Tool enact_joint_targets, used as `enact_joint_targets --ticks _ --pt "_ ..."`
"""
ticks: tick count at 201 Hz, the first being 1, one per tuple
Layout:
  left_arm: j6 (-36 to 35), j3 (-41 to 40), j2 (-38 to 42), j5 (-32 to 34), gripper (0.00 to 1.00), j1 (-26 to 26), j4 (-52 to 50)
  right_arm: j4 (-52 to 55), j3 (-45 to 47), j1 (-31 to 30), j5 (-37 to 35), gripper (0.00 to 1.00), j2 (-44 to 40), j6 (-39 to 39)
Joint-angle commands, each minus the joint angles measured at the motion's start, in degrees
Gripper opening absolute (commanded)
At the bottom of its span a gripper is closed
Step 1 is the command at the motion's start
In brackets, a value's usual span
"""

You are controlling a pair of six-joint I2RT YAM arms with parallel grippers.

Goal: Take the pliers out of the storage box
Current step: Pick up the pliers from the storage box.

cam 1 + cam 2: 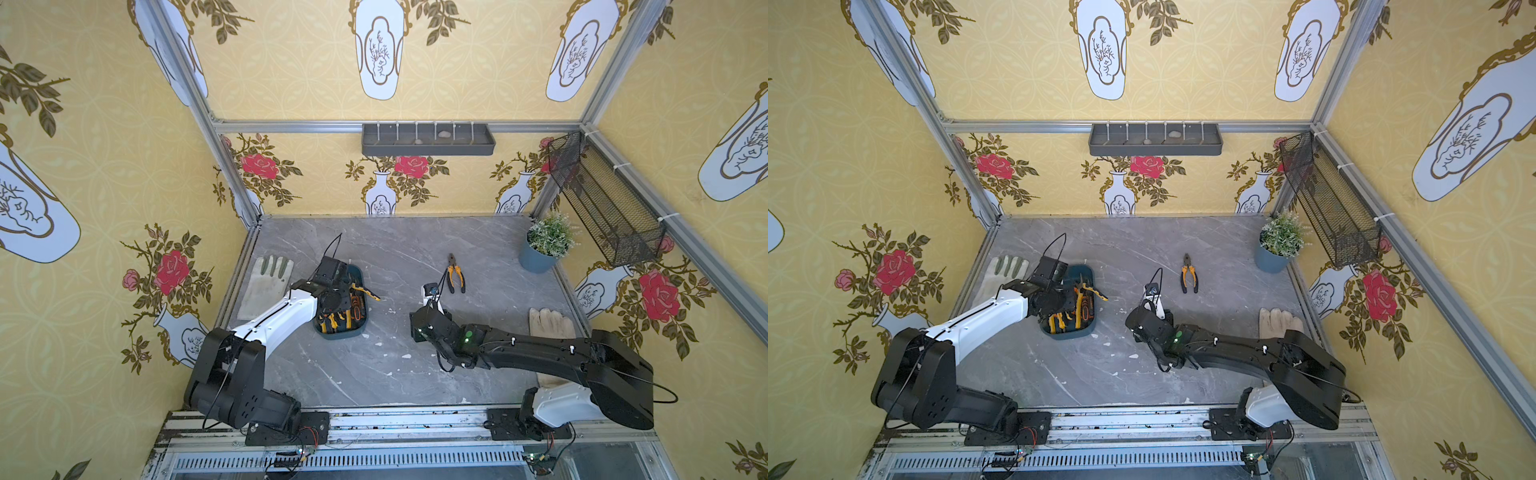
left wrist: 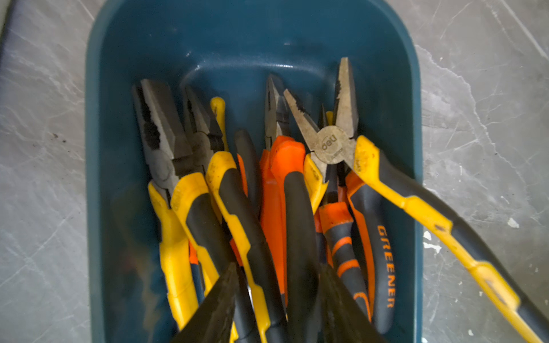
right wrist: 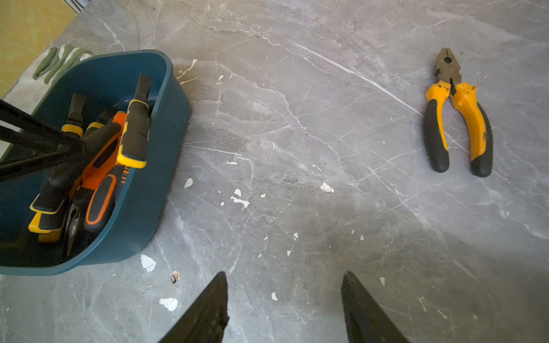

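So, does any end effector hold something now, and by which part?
The right end effector is open and empty. The left end effector straddles handles of pliers in the box; a grip cannot be told.

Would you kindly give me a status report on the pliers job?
Left end effector open, down among pliers in storage box. Right end effector open, empty. One pair out on table.

The storage box (image 2: pixel 101 166) is smooth teal plastic with a faint sheen. The pliers (image 2: pixel 267 190) in it have dull, worn grey metal heads and matt rubbery handles in yellow, orange and black. The counter (image 3: pixel 297 133) looks like grey veined stone, smooth, scratched, flecked white.
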State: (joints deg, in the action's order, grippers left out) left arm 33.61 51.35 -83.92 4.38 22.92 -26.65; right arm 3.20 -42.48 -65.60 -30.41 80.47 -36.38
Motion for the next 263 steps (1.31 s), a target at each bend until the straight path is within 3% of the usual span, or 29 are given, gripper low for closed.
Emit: enact_joint_targets --ticks 1,52,74,103,263 --pt "-0.12 -0.36 -1.08 -1.00 0.47 0.10 -0.50 -0.06 -0.50 -0.07 -0.34 0.62 0.13 -0.26" --pt "-0.08 -0.17 -3.51 -1.35 0.46 0.24 0.41 0.23 -1.11 -0.05 -0.19 0.62 0.92 -0.09" --pt "-0.01 -0.27 -4.21 -1.54 0.30 0.29 0.84 0.39 -1.28 -0.05 -0.17 0.62 1.17 -0.10" --pt "0.06 -0.19 -3.83 -1.48 0.16 0.29 0.99 0.38 -1.20 0.08 -0.16 0.62 1.15 -0.09" --pt "-1.63 3.19 1.82 0.45 0.16 0.46 -4.74 0.71 -1.73 0.04 -0.08 0.62 1.71 -0.06"
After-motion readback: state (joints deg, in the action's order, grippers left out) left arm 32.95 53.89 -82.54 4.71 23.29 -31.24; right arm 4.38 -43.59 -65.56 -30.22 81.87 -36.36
